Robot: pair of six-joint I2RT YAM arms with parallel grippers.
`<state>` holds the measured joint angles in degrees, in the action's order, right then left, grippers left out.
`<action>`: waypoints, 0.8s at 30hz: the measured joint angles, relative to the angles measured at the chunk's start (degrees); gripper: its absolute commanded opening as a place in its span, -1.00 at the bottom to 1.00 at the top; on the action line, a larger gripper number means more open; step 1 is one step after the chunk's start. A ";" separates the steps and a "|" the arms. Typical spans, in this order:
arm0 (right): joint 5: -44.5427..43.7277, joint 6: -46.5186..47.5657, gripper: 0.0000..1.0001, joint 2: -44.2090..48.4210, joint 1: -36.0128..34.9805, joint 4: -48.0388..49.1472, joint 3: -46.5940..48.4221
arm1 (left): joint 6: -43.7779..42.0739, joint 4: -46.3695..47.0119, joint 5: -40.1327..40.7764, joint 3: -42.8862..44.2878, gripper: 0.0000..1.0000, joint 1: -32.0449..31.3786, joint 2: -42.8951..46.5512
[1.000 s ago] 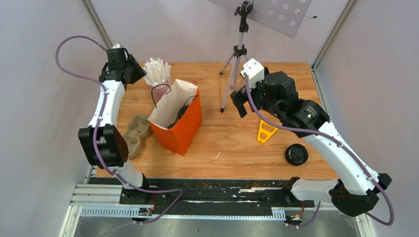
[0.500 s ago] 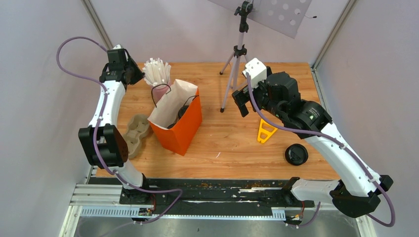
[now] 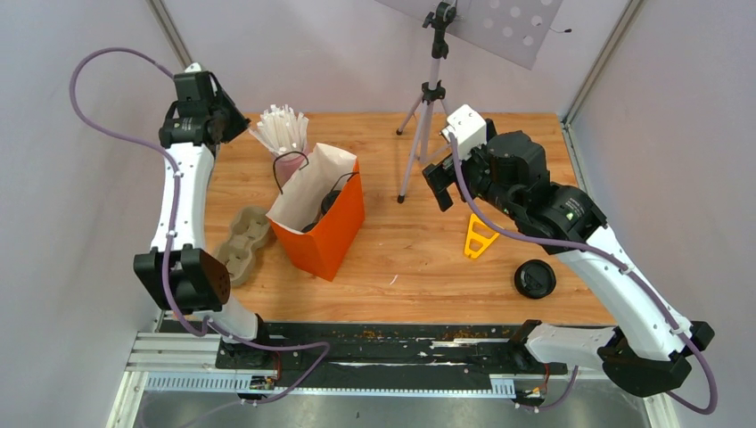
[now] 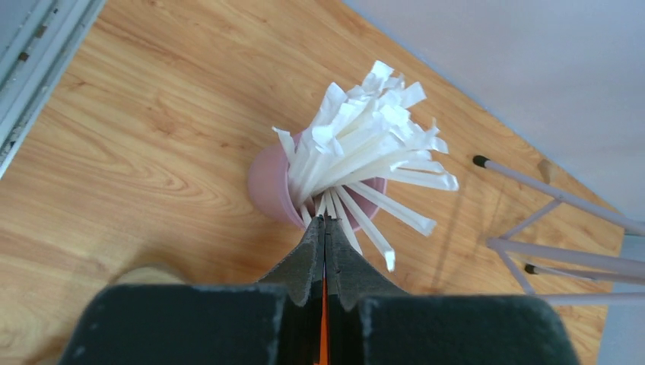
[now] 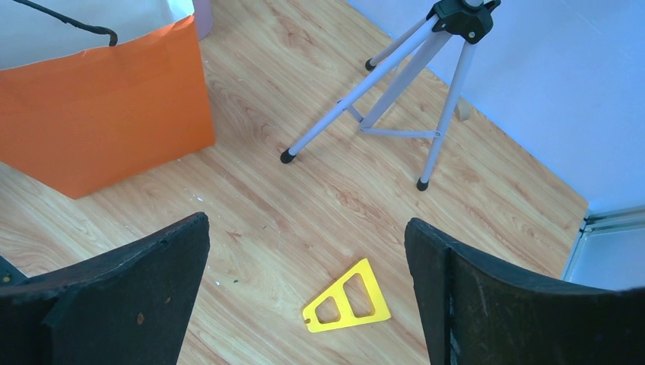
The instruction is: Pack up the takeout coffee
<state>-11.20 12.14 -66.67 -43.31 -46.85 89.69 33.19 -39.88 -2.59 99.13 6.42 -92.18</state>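
Our left tool (image 4: 325,222), pinched shut on nothing, hangs over the pink cup (image 4: 266,182). Our right tool (image 5: 306,226) gapes wide above the desk (image 3: 419,259). A dark round shape in the bag (image 3: 337,230) is likely the coffee (image 3: 331,201), though we cannot confirm it. The lid (image 3: 535,278) lies well apart, apparently left to pack.

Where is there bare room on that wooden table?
Bare wood lies between the orange paper bag and the yellow plastic triangle, and left of the black round lid. The left side is crowded: pink cup of white sticks, bag, grey-brown pulp tray.
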 measured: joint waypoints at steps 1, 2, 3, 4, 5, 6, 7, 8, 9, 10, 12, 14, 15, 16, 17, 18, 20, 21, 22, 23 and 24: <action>-0.02 0.42 1.00 0.04 0.00 0.04 0.00 | -0.02 -1.05 0.15 0.74 -1.00 0.00 0.81; -0.04 0.76 1.00 0.09 0.00 0.15 0.00 | -0.07 -2.56 0.31 2.14 -1.00 0.00 1.60; -0.09 1.20 1.00 0.09 0.00 0.37 0.00 | -0.09 -3.72 0.28 3.69 -1.00 0.00 2.16; -0.11 1.60 1.00 0.09 0.00 0.59 0.00 | -0.11 -4.98 0.13 5.90 -1.00 0.00 2.69; -0.11 1.99 1.00 0.09 0.00 0.76 0.00 | -0.11 -5.57 -0.04 7.50 -1.00 0.00 3.06; -0.11 2.27 1.00 0.09 0.00 0.90 0.02 | -0.09 -6.19 -0.59 9.38 -1.00 0.00 3.43; -0.11 2.58 1.00 0.09 0.00 0.98 0.07 | -0.09 -6.38 -1.62 11.13 -1.00 0.00 3.82; -0.11 2.89 1.00 0.09 0.00 1.05 0.17 | -0.09 -6.64 -2.80 12.87 -1.00 0.00 4.26; -0.11 3.02 1.00 0.09 0.00 1.11 0.37 | -0.09 -6.91 -3.80 14.29 -1.00 0.00 4.61; -0.13 3.06 1.00 0.09 0.00 1.22 0.55 | -0.04 -7.17 -5.27 16.11 -1.00 0.00 4.96; -0.26 3.04 1.00 0.24 0.00 1.66 0.79 | 0.61 -6.78 -8.79 18.91 -1.00 0.00 5.90; -0.26 2.99 1.00 0.57 0.00 1.79 0.79 | 2.32 -4.92 -12.79 19.15 -1.00 -0.02 7.54; -0.26 2.99 1.00 0.83 0.00 1.88 0.74 | 3.82 -3.19 -15.39 18.45 -1.00 -0.02 8.63; -0.26 2.99 1.00 1.20 0.00 2.03 0.68 | 5.44 -1.16 -17.99 17.40 -1.00 -0.04 9.79; -0.26 2.99 1.00 1.53 0.00 2.14 0.61 | 6.56 0.26 -19.91 16.59 -1.00 -0.09 10.60; -0.26 2.99 1.00 2.03 0.00 2.21 0.55 | 7.91 1.64 -22.23 16.00 -1.00 -0.28 11.30; -0.26 2.99 1.00 3.04 0.00 2.40 0.31 | 9.99 3.96 -26.10 15.89 -1.00 -0.74 11.63; -0.26 2.97 1.00 3.56 0.00 2.47 0.13 | 10.62 4.90 -27.54 15.89 -1.00 -0.90 11.61; -0.26 2.95 1.00 4.07 0.00 2.60 0.00 | 11.69 6.01 -29.29 15.89 -1.00 -1.20 11.47; -0.26 2.95 1.00 4.42 0.00 2.80 -0.20 | 12.55 7.02 -30.91 15.89 -1.00 -1.51 11.28; -0.24 2.93 1.00 4.87 0.00 3.04 -0.55 | 13.14 7.65 -32.24 15.89 -1.00 -1.81 11.15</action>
<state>-11.44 15.07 -61.80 -43.31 -43.81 89.14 46.33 -32.23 -34.83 115.02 4.60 -81.03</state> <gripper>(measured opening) 0.998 0.006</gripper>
